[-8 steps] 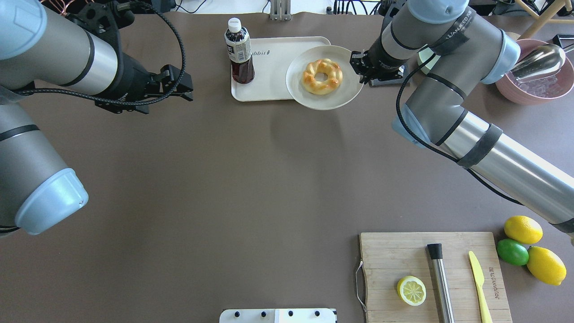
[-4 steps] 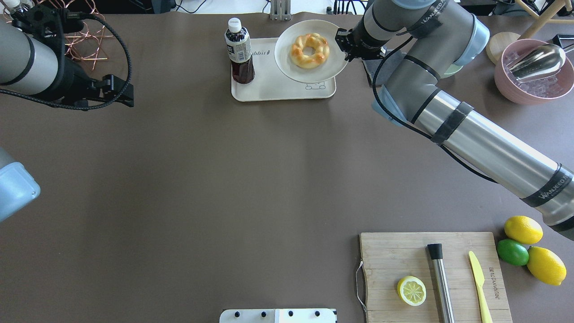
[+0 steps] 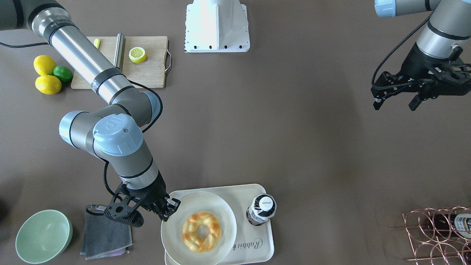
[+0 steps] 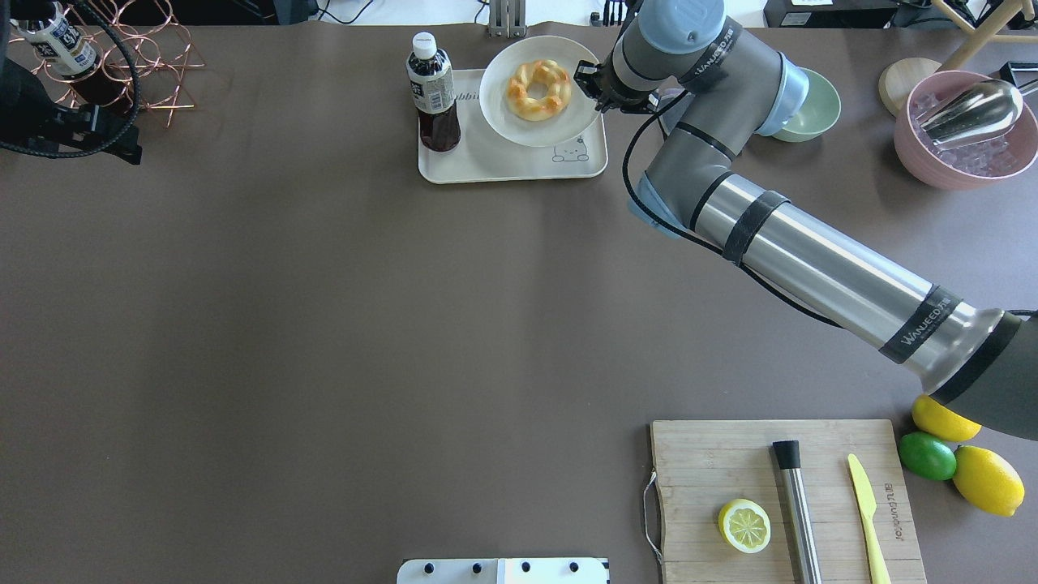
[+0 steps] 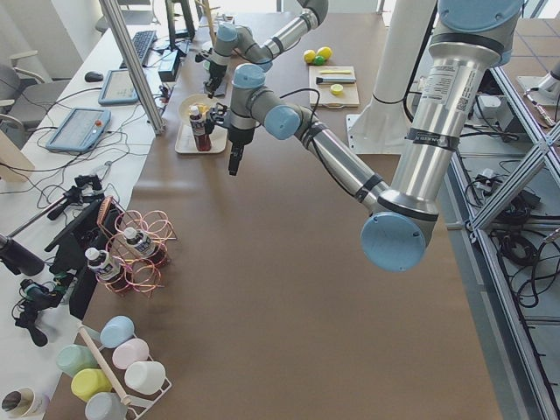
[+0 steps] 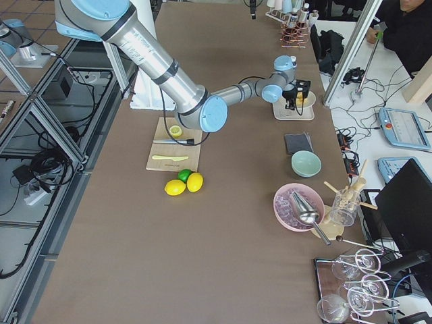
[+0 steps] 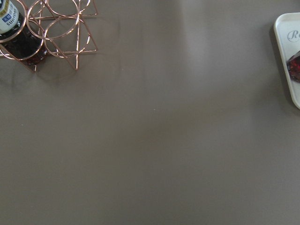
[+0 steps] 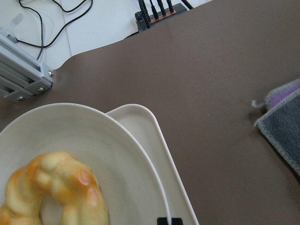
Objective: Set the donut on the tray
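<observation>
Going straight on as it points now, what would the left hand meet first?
Likely the bare brown tabletop, between the copper wire rack and cream rimmed tray, though depth is unclear.

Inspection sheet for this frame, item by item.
Surface: brown table, no spills seen.
Job's things: donut on plate; plate over tray, overhanging its far edge; contact unclear.
Clutter: bottle on tray; cutting board, lemons, green bowl, cloth, rack.
Hands: right hand shut on plate rim; left hand open, empty.
Cables: cable along right arm.
Surroundings: operator at side desk.
</observation>
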Controlling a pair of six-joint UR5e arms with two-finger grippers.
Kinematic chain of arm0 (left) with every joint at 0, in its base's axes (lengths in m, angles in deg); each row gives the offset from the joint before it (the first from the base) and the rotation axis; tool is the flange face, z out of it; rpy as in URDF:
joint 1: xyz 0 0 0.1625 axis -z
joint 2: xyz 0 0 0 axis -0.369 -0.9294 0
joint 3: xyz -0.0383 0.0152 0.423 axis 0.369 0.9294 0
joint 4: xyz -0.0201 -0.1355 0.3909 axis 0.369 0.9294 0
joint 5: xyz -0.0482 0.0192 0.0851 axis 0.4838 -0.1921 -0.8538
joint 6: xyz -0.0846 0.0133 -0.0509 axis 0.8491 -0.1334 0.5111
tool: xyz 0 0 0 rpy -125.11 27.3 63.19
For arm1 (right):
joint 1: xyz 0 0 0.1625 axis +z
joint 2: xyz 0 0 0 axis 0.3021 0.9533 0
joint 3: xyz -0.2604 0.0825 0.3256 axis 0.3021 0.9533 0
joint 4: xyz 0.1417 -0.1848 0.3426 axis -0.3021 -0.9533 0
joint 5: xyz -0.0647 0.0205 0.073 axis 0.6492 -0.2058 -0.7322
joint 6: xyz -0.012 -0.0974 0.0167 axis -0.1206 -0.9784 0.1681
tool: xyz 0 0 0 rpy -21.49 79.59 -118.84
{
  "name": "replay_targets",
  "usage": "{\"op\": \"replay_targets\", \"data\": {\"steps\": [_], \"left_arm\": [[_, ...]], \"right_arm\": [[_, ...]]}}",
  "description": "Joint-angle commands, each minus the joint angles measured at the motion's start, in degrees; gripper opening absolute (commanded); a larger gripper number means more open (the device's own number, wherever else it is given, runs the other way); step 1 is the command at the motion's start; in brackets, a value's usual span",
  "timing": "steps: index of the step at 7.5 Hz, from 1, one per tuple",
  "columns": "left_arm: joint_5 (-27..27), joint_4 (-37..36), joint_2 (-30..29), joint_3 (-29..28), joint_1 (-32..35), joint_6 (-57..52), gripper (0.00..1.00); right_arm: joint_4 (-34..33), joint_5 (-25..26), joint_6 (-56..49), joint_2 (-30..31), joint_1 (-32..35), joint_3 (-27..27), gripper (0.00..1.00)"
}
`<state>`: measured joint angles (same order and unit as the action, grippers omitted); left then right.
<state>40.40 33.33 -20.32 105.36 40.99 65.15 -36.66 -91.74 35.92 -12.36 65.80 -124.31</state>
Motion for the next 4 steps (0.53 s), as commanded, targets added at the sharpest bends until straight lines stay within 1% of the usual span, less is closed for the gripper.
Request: {"op": "replay_targets", "data": {"steps": [1, 2, 4], "left_arm": [[1.36, 3.39, 0.08, -4.48, 3.18, -4.33, 0.98], [2.49, 4.54, 0.51, -5.55, 3.71, -5.29, 0.98], [5.21, 4.55, 1.48, -6.26, 6.17, -8.19, 0.98]], "right_arm": [[1.69, 0.74, 0.12, -1.69, -1.62, 2.53, 0.0], [1.69, 0.74, 0.12, -1.7, -2.24, 2.53, 0.0], [1.6, 0.65, 0.03, -1.61, -2.42, 2.45, 0.0]]}}
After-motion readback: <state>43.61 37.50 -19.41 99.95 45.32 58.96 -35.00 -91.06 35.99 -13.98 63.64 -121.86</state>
